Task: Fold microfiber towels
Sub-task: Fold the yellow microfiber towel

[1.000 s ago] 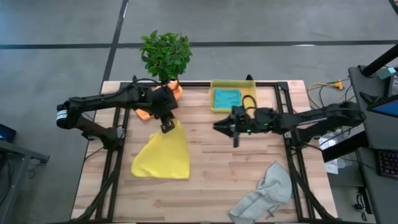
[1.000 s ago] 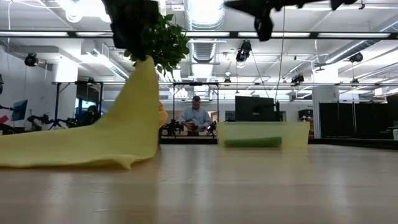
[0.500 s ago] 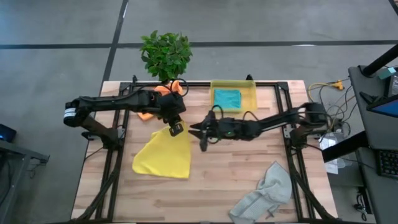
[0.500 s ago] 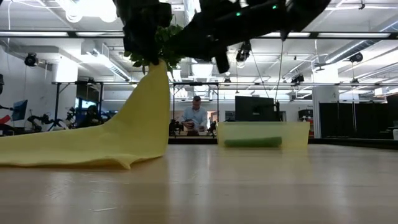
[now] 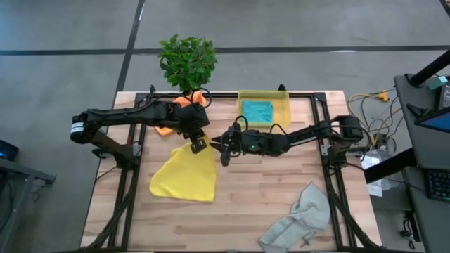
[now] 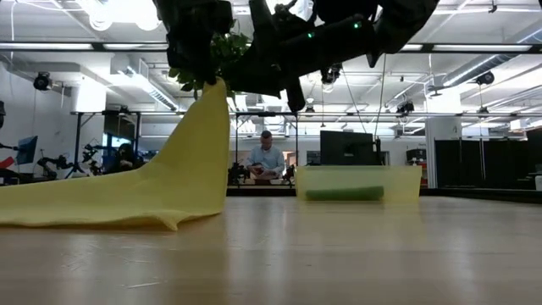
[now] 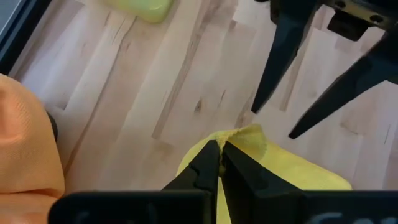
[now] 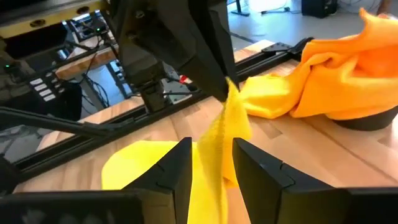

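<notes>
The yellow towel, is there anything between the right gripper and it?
Nothing visible. The right gripper is open with the lifted edge of the yellow towel hanging just ahead of its fingers. The left gripper pinches that same corner from above, close by.

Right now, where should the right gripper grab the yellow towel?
On the raised edge just below the corner that the left gripper pinches. The yellow towel hangs there as a thin vertical fold, and the open right gripper is still just short of it, so it probably only needs to move in and close from the side.
</notes>
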Controlling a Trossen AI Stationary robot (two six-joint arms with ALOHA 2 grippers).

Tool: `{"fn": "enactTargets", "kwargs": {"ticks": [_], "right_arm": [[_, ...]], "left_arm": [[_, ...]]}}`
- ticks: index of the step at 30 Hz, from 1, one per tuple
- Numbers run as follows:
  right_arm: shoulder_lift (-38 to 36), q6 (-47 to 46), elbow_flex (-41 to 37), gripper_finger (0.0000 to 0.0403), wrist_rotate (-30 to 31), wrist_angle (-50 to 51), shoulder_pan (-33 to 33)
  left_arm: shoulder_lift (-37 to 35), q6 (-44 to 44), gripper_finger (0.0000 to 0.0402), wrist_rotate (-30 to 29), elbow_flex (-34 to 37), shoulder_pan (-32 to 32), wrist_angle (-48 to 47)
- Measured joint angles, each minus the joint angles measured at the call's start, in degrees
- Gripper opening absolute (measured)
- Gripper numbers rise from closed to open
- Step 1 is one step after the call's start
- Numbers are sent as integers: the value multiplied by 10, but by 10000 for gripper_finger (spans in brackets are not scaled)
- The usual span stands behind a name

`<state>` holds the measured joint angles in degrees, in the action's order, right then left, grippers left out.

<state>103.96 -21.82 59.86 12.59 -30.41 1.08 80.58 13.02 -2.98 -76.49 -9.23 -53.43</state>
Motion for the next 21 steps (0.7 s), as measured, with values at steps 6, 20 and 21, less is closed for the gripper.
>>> {"fn": "enactTargets", "kwargs": {"ticks": [6, 20, 21], "right_arm": [[31, -23, 8, 109, -24, 2, 0], [87, -58, 17, 94, -67, -49, -7], [89, -59, 18, 91, -77, -49, -7]], "left_arm": [[0, 0, 0, 0, 0, 0, 6], [-2, 1, 0, -3, -42, 0, 5], [-2, 1, 0, -4, -48, 0, 5]]}}
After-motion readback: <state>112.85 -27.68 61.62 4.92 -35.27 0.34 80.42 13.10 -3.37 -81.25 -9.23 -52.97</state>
